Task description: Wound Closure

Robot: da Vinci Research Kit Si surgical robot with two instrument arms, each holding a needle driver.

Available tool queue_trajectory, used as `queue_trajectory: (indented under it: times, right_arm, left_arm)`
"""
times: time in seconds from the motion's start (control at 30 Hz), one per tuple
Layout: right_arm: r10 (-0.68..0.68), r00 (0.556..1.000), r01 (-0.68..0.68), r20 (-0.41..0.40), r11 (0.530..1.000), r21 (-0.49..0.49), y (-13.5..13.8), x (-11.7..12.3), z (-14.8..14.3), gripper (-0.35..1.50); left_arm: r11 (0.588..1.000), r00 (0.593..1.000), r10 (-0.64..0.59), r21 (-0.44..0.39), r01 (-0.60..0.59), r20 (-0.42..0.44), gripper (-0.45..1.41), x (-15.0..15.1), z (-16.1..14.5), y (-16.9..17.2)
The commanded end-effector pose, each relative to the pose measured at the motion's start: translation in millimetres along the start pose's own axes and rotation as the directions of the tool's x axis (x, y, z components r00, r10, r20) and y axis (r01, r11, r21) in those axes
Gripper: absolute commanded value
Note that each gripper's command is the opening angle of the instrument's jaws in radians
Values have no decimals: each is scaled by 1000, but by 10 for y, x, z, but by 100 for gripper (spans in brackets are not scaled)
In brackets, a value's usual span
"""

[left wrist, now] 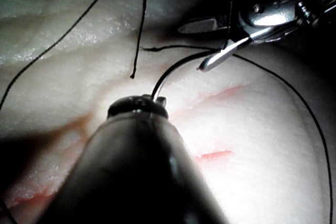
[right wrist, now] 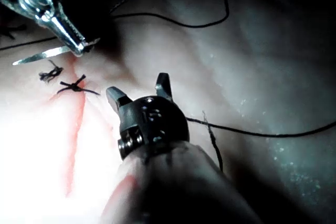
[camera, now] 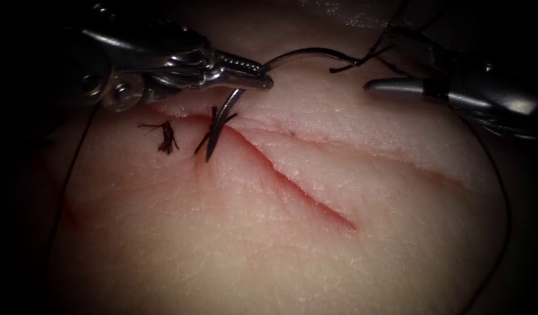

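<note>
My left tool comes in from the upper left with its jaws shut on the curved needle near the middle of its curve. The needle's tip points down over the left end of the cut, just above a tied stitch, and it is not in the tissue. In the right wrist view the needle hangs free from the left tool. My right tool waits to the right of the needle's tail with open jaws, holding nothing. The thread runs from the needle's tail.
A second stitch with frayed cut ends lies left of the first. Thread loops down the tissue's right side and left side. A shallow crease runs right of the cut. Faint red fluid lines the cut.
</note>
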Motion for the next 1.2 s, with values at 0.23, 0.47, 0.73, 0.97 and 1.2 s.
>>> queue_trajectory:
  times: [0.23, 0.47, 0.73, 0.97, 1.2]
  right_arm:
    - [84, 985, -76, -151, 995, 60, -7, 4, 21, 51]
    - [93, 977, -86, -190, 995, 49, -2, 3, 28, 56]
    - [217, 929, -197, -300, 976, 96, -3, -5, 33, 54]
    - [258, 888, -228, -380, 966, 122, -8, -6, 44, 79]
    - [258, 871, -232, -418, 966, 113, -13, 3, 63, 99]
  left_arm:
    - [997, 986, -18, -75, 5, -168, -45, -4, 16, -11]
    - [990, 971, -61, -137, 29, -230, -45, -13, 28, -12]
    - [974, 950, -116, -222, 51, -291, -45, -16, 31, -15]
    - [961, 936, -154, -270, 66, -318, -45, -17, 30, -15]
    - [946, 929, -183, -314, 78, -321, -45, -18, 30, -13]
